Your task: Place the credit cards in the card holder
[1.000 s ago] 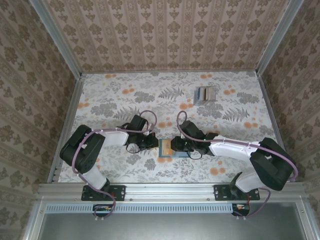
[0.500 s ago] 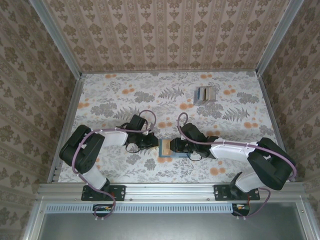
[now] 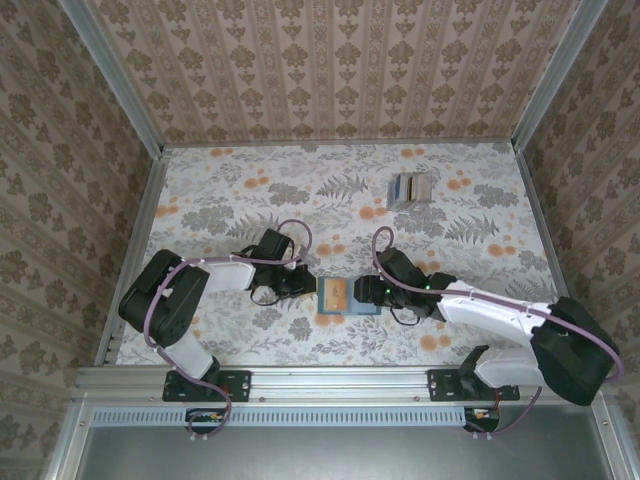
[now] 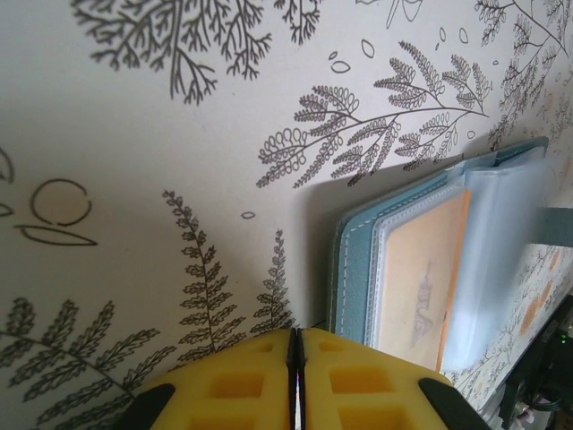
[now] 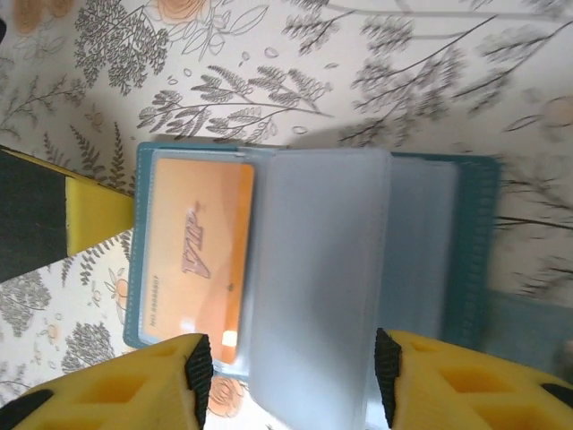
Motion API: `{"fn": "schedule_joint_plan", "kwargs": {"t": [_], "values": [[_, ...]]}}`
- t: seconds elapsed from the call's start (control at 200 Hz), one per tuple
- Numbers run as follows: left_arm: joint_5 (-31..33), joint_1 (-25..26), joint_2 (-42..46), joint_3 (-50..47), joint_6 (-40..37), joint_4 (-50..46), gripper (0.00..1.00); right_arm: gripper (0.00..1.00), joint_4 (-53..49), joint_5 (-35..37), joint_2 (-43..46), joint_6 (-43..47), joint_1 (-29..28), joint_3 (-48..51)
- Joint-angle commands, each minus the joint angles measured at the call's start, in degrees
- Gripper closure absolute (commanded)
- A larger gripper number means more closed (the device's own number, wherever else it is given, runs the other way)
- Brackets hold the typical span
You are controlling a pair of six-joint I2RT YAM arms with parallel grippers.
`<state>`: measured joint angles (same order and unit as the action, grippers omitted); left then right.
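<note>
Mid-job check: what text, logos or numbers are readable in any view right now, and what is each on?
"VIP" (probably; slanted script, seen sideways): on the orange card sleeved in the card holder.
Small print along that card's edge: too small to read.
Faint mark on the same card in the left wrist view: blurred, unreadable.
The stack of cards farther back: nothing legible at this size.

Bright, diffuse light — a soft shadow beside the card holder (image 4: 351, 269); wrist views blur near the lens, top view sharp
</note>
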<state>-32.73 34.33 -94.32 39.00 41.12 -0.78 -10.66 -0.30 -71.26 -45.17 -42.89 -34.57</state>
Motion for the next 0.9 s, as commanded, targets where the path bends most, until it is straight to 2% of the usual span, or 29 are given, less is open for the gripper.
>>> {"fn": "schedule_joint_plan", "kwargs": {"t": [0.0, 0.17, 0.34, 0.605, 0.895], "values": [[1.7, -0.6, -0.5, 0.7, -1.4, -0.8, 0.88, 0.44, -6.8, 1.4, 1.0, 3.7, -0.5, -3.3], [1.1, -0.5, -0.9, 1.1, -1.2, -0.6, 0.89, 0.43, -7.9, 1.7, -6.0, 5.6, -2.8, -9.0], [1.5, -0.5, 0.2, 0.1, -0.9, -0.6, 0.89, 0.36, -9.8, 4.2, -14.0, 4.1, -3.5, -12.1], [1.8, -0.4, 0.9, -1.3, 0.0, 0.8, 0.89, 0.38, -8.3, 1.9, -21.0, 2.1, -5.1, -13.1], [1.5, -0.3, 0.7, -1.0, -0.2, 1.1, 0.9, 0.62, 3.8, -6.5, -18.6, 2.0, -5.0, -10.0]]}}
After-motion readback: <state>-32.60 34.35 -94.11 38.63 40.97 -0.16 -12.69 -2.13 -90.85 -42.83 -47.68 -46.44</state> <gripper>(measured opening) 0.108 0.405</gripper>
